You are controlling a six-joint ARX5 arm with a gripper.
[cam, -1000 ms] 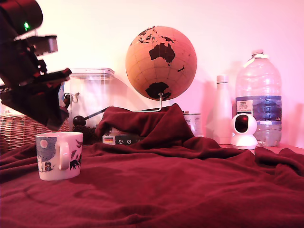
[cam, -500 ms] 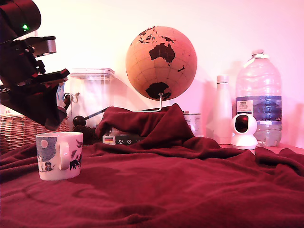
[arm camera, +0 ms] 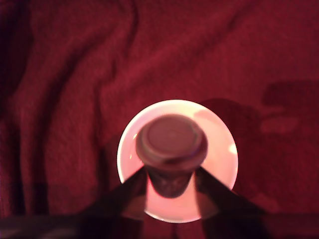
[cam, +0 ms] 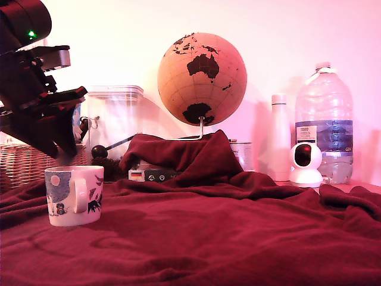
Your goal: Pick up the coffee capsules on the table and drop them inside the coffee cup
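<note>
Now gripper hangs right above the coffee cup, w/ the capsule blurred btwn its spread fingers, over the cup's mouth; can't tell if gripped. Cup's visible inside looks bare. Cup stands on red cloth.

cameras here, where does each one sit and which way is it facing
Exterior view: low at table height, looking level across the red cloth toward the globe and back wall; the arm and claw hang above the mug at that view's left.
Wrist view: on the arm, looking straight down between the claw fingers at the capsule over the mug's mouth.
Shared: mug, claw, cloth.
</note>
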